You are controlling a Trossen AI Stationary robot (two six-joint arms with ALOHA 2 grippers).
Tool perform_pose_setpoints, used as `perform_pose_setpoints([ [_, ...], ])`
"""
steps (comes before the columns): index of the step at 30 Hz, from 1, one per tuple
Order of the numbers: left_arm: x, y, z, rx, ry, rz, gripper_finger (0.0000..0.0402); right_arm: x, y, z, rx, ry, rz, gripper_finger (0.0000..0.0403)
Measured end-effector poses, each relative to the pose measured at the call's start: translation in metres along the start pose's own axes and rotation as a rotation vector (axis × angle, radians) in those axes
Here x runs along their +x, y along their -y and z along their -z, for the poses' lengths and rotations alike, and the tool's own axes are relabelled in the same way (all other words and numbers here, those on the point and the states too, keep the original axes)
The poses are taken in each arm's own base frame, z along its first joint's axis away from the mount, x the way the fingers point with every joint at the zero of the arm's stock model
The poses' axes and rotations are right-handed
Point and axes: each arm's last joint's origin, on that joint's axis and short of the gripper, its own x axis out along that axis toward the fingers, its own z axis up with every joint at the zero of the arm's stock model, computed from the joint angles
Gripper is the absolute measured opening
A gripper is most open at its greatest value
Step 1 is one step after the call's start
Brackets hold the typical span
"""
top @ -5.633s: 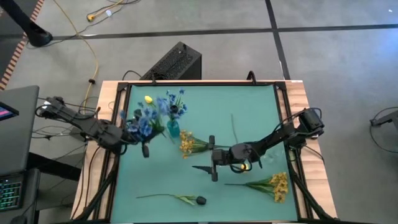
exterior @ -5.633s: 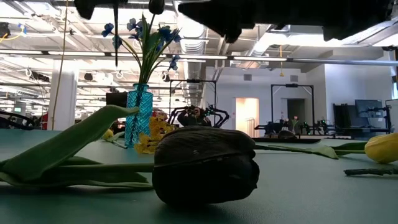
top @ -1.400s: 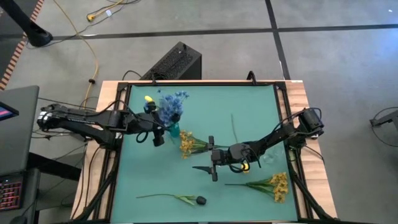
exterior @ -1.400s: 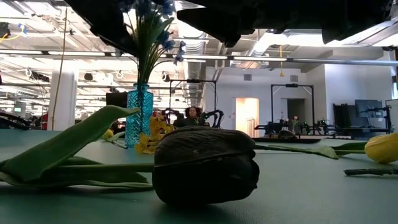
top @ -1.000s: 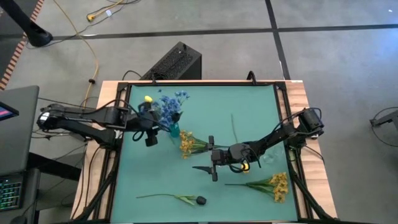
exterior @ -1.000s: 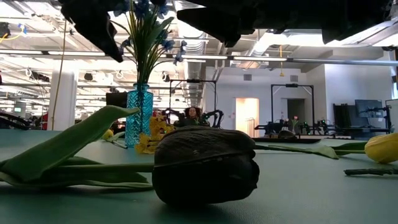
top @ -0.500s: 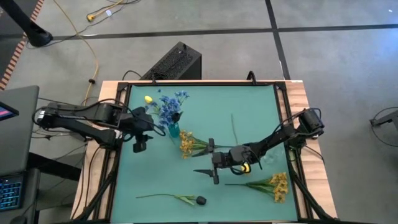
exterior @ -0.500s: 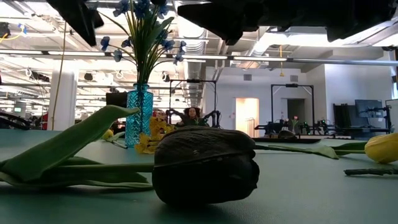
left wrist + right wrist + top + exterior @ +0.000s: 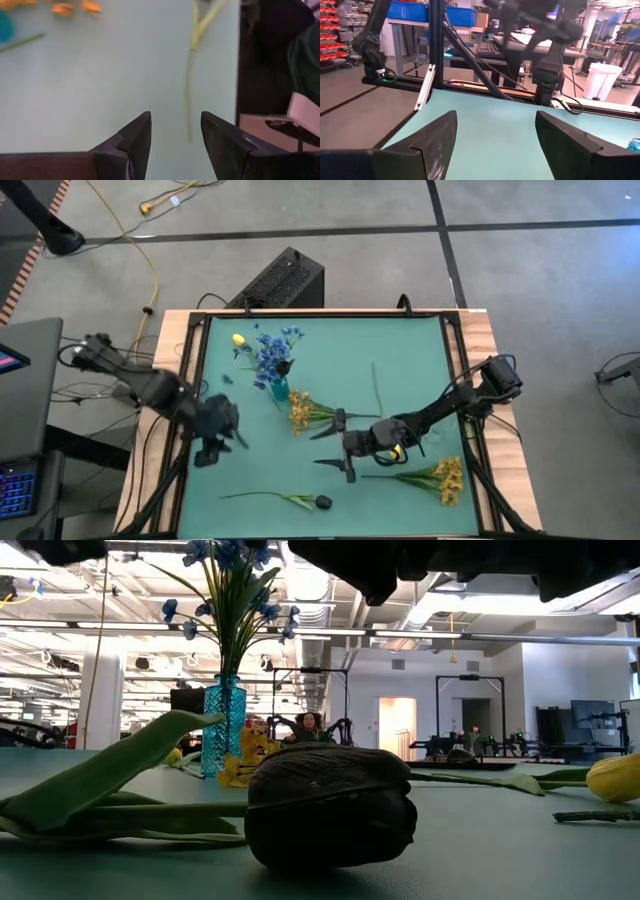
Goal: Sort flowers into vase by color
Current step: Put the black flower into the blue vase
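Blue sprigs [image 9: 270, 352] upright in blue vase [image 9: 279, 388], worktop [image 9: 400, 360] at 11 o'clock. Left pincer [image 9: 212, 443] empty, jaws partly apart, at 9 o'clock edge. Dark bud [image 9: 322, 502] at 6 o'clock – stem long axis 9-to-3, lies at 4 o'clock from left pincer. Right pincer [image 9: 334, 442] wide, empty, centre – yellow-orange sprig [image 9: 303, 413] just beside, at its 10 o'clock

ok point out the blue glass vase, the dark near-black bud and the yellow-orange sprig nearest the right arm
blue glass vase [image 9: 223, 725]: low view, on its ribbed body
dark near-black bud [image 9: 330, 808]: low view, middle of the bud
yellow-orange flower sprig [image 9: 448, 478]: high view, on its blossom cluster
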Motion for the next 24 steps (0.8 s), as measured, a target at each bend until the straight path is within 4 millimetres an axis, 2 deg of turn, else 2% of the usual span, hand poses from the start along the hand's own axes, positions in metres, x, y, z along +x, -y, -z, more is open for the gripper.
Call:
perform_pose_setpoints([
  [10,0.044,0.062,0.014,0.106,0.034,0.043,0.0159,0.005,-0.020,-0.014,-0.009,-0.002,-0.046,0.0296],
  [13,0.070,0.078,0.015,0.163,0.041,0.023,0.0159,0.008,-0.027,-0.017,-0.018,-0.033,-0.061,0.0296],
  [17,0.116,0.095,0.015,0.258,0.041,-0.001,0.0159,0.010,-0.035,-0.020,-0.013,-0.086,-0.082,0.0296],
  [21,0.159,0.101,0.013,0.283,0.075,-0.103,0.0159,0.010,-0.042,-0.018,0.001,-0.148,-0.094,0.0296],
  [24,0.180,0.100,0.013,0.268,0.102,-0.205,0.0159,0.010,-0.045,-0.017,0.015,-0.200,-0.076,0.0296],
])
